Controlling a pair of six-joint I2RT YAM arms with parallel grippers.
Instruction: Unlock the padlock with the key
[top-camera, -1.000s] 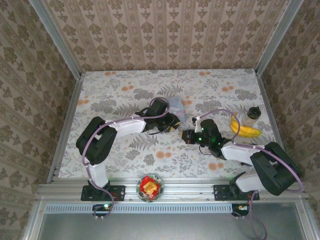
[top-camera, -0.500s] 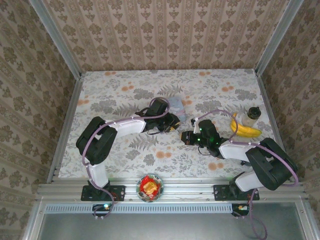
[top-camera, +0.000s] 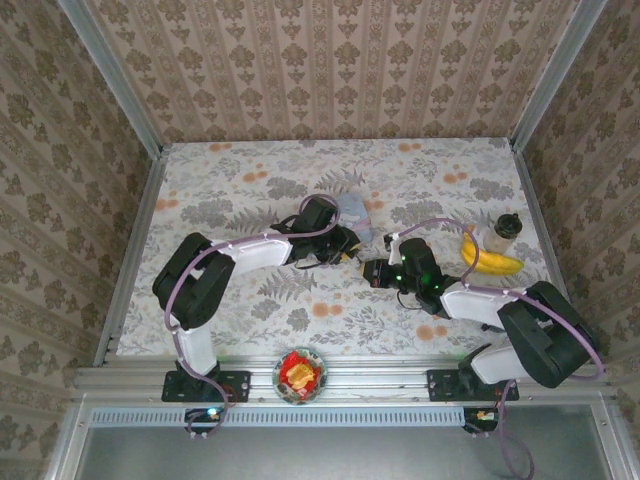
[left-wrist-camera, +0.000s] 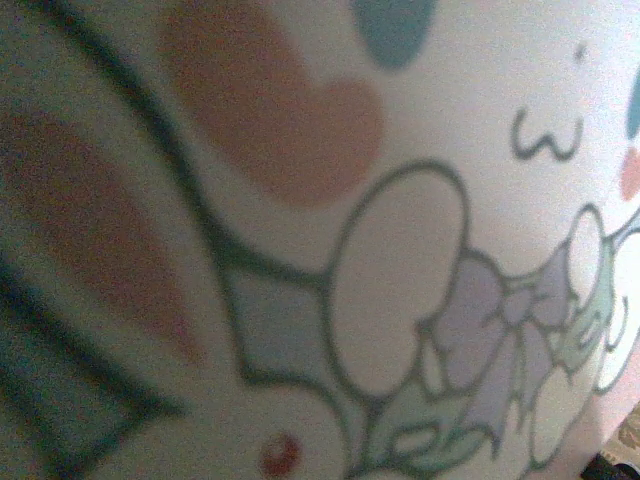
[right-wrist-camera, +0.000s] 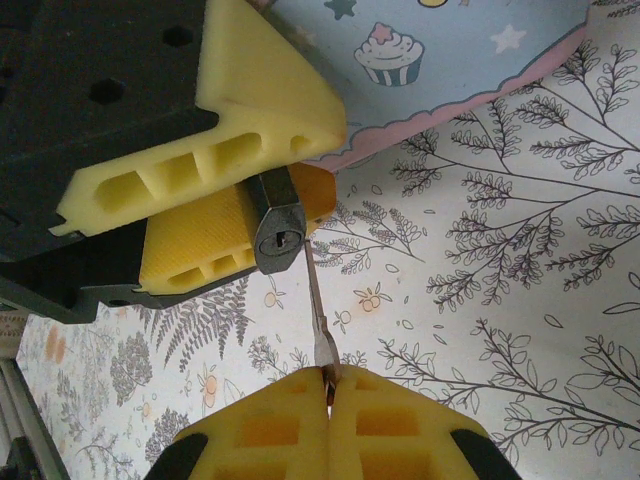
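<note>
The right hand (right-wrist-camera: 328, 388) is pinched fully together on the near end of a thin dark metal key (right-wrist-camera: 318, 315), whose blade sticks straight out ahead of its 2 yellow fingertips. Just ahead of that hand, the left hand (right-wrist-camera: 318, 165) is clamped narrowly on a small dark squarish metal padlock (right-wrist-camera: 277, 225). It holds the body between its 2 yellow fingers (right-wrist-camera: 230, 130), with the keyhole face turned back toward the right hand. The key's tip touches the right edge of that face, just beside the keyhole, and the slot itself shows uncovered. Close beyond the left hand lies a pale blue rectangular tin (right-wrist-camera: 450, 70) printed with cupcakes and stars and edged in pink. Seen from the left wrist, its cartoon print is blurred and very near. From above, the 2 hands meet tip to tip near the middle of the floral-patterned counter (top-camera: 250, 180). A yellow banana (top-camera: 490, 262) and a small dark-capped bottle (top-camera: 505, 232) sit to the right of the right hand, well apart from it. A round bowl with red and yellow contents (top-camera: 300, 373) rests on the rail behind both hands, between the 2 arm bases.
</note>
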